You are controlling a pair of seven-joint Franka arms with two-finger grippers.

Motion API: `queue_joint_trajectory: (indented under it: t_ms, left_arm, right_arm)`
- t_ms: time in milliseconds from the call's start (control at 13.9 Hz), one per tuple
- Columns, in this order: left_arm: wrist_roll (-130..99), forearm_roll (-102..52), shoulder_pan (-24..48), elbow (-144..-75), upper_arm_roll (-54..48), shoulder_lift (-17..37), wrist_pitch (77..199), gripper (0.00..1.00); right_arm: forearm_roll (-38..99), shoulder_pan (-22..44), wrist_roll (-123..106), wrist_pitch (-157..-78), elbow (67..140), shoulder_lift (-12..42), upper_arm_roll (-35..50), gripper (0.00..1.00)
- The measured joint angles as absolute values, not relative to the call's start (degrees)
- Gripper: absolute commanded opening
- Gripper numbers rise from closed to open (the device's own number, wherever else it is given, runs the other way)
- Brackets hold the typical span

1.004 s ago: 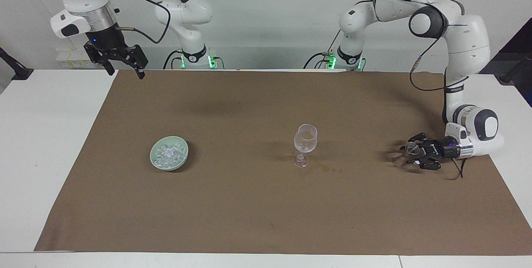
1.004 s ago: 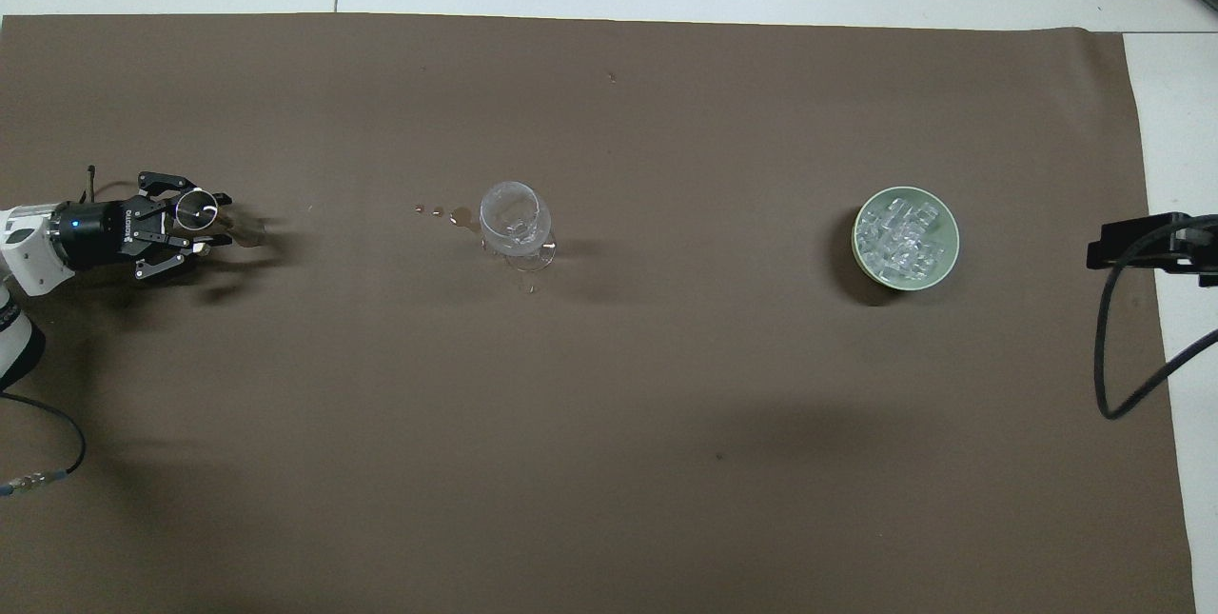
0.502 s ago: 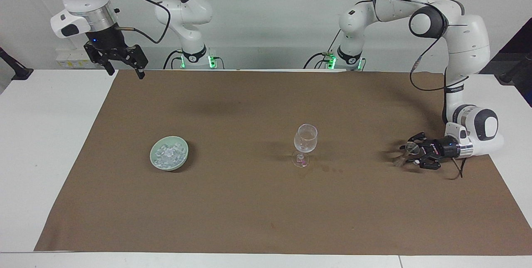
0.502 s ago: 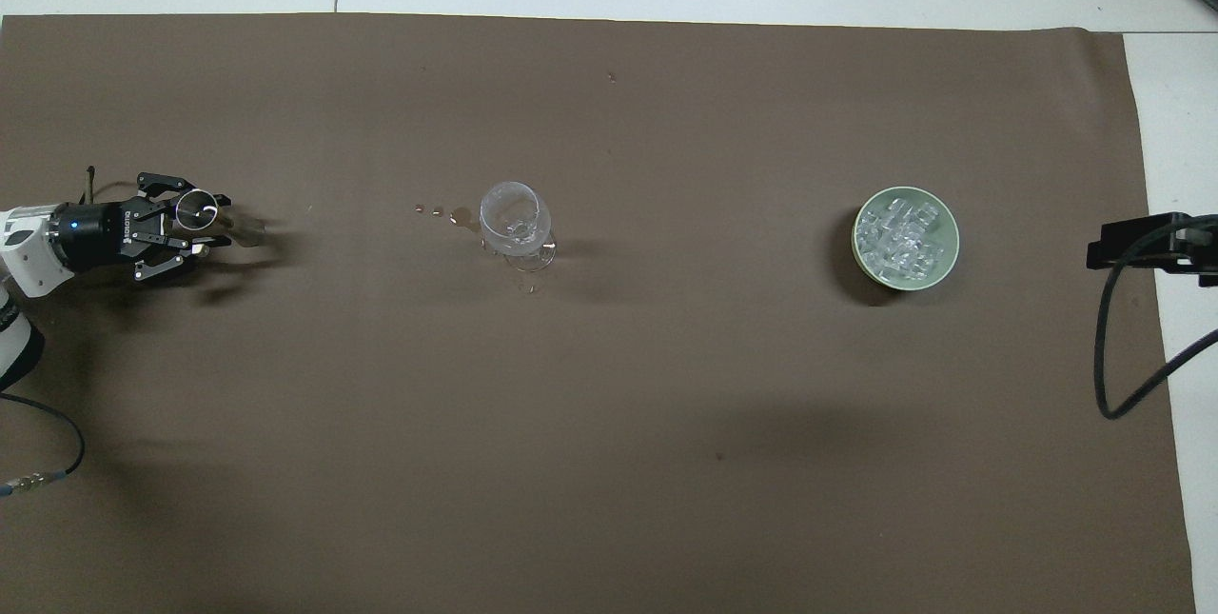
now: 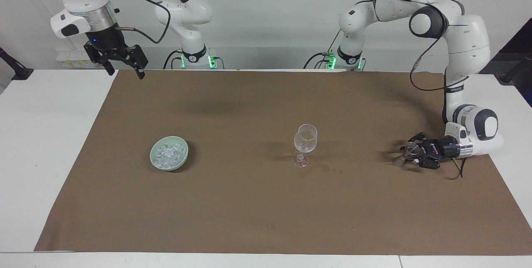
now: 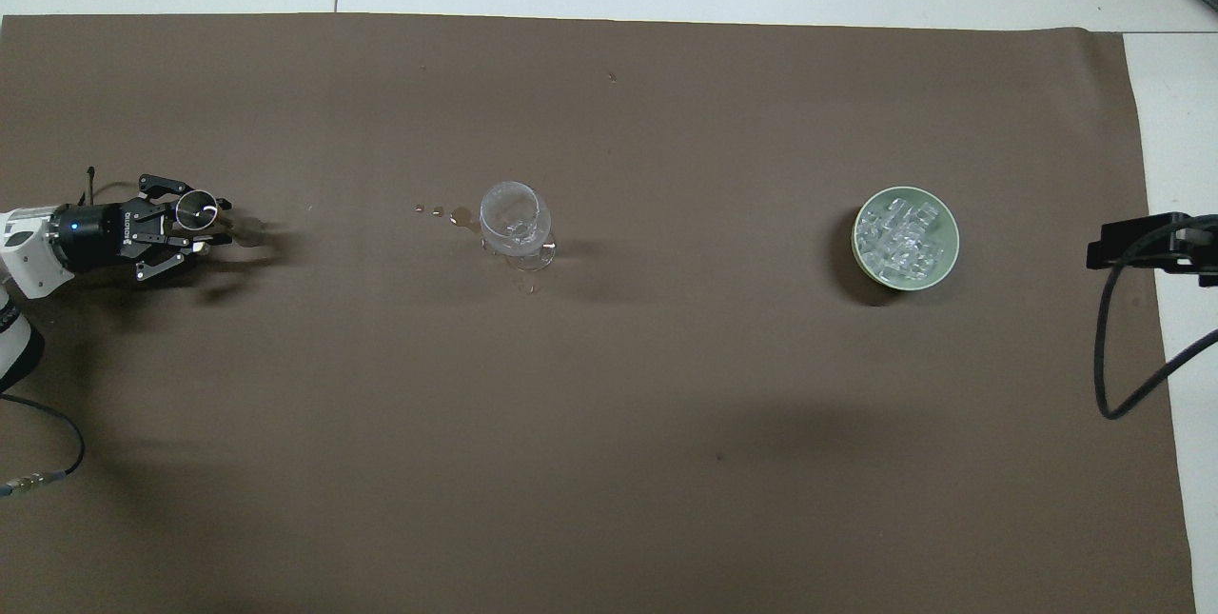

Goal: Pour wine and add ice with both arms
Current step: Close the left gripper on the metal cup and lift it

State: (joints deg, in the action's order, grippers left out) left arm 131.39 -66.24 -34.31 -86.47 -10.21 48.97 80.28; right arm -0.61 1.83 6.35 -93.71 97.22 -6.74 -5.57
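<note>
A white table [image 5: 50,143] carries a brown mat [image 5: 257,210] covering most of its top, with a plain pale wall [image 5: 270,18] rising directly above the table's edge.

Matt brown cloth [image 5: 249,210]; clear glossy stemmed glass [image 5: 305,139]; glassy ice [image 5: 168,154].

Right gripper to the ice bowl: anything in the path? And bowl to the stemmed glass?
Nothing visible in either. The right gripper, open, hangs over the cloth's edge at its own end; only bare brown cloth lies between it and the ice in the green bowl, and between the bowl and the stemmed glass.
</note>
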Motion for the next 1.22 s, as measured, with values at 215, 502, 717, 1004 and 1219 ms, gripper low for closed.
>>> queue_joint_trajectory:
  t_ms: [215,502,717,1004,1219]
  left_arm:
    - [131.4,-66.2,-34.3,-86.5,-10.2,49.0,80.3,0.39]
    - [132.3,-66.2,-34.3,-86.6,-10.2,49.0,80.3,0.28]
    - [133.1,-66.2,-34.4,-86.6,-10.2,49.0,80.3,0.10]
    - [133.4,-66.2,-34.5,-86.6,-10.1,49.2,80.3,0.00]
    - [133.4,-66.2,-34.5,-86.6,-10.4,49.2,80.2,0.00]
  right_arm:
    - [-0.6,1.8,6.4,-93.7,97.2,-6.7,-5.6,1.00]
    - [-0.6,1.8,6.4,-93.7,97.2,-6.7,-5.6,1.00]
    - [-0.6,1.8,6.4,-93.7,97.2,-6.7,-5.6,1.00]
    - [-0.6,1.8,6.4,-93.7,97.2,-6.7,-5.6,1.00]
    - [-0.6,1.8,6.4,-93.7,97.2,-6.7,-5.6,1.00]
